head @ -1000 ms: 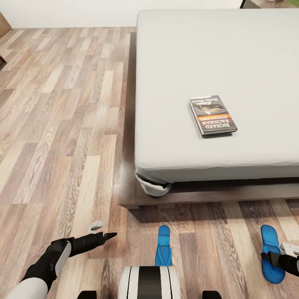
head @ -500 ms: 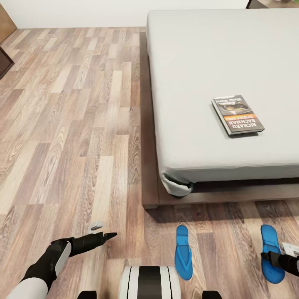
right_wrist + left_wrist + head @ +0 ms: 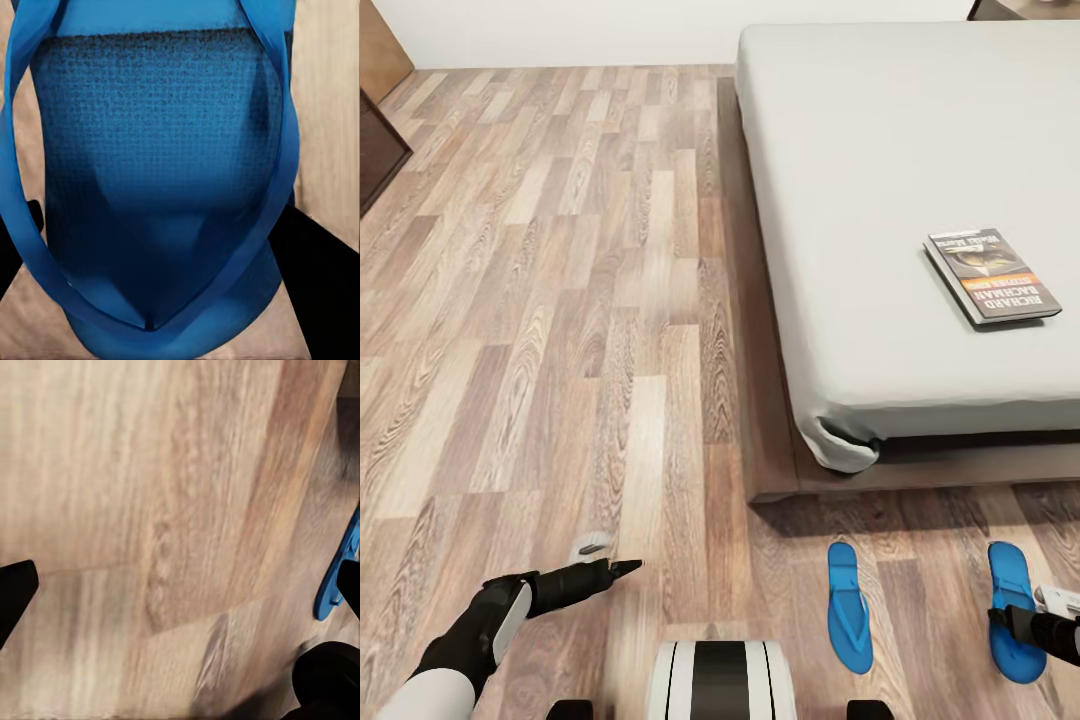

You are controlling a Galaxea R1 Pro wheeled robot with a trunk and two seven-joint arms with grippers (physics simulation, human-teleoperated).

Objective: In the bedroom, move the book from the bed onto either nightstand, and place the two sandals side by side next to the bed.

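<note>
Book (image 3: 993,274): thin paperback, dark grey cover, white "RICHARD BACHMAN" lettering, orange band, dark picture; lies flat on the mattress of the bed (image 3: 880,180) at about 2 o'clock in the head view, near the foot edge, cover up, lettering upside down to the camera

Bed: plain white mattress on a dark brown frame; its near corner sits at about 5 o'clock from the picture's centre, with the sheet bunched at that corner

Sandals, bright blue, two:
- first sandal (image 3: 849,604), on the plank floor (image 3: 560,300) in front of the bed's foot, at about 5 o'clock, lying lengthwise toward the bed; free of both arms; also seen at the edge of the left wrist view (image 3: 337,574)
- second sandal (image 3: 1010,610), at the lower right corner of the head view, roughly parallel to the first and well apart from it; the right gripper (image 3: 1000,620) is at its edge. In the right wrist view its sole and straps (image 3: 161,180) lie close between the dark fingers (image 3: 315,270); whether the fingers pinch it or merely flank it cannot be told

Left gripper (image 3: 615,565): held low over bare floor at about 7 o'clock, pointing toward the first sandal, holding nothing; the left wrist view shows its fingers (image 3: 15,592) spread wide over the planks

Dark cabinet (image 3: 375,150): at the far left, about 10 o'clock
</note>
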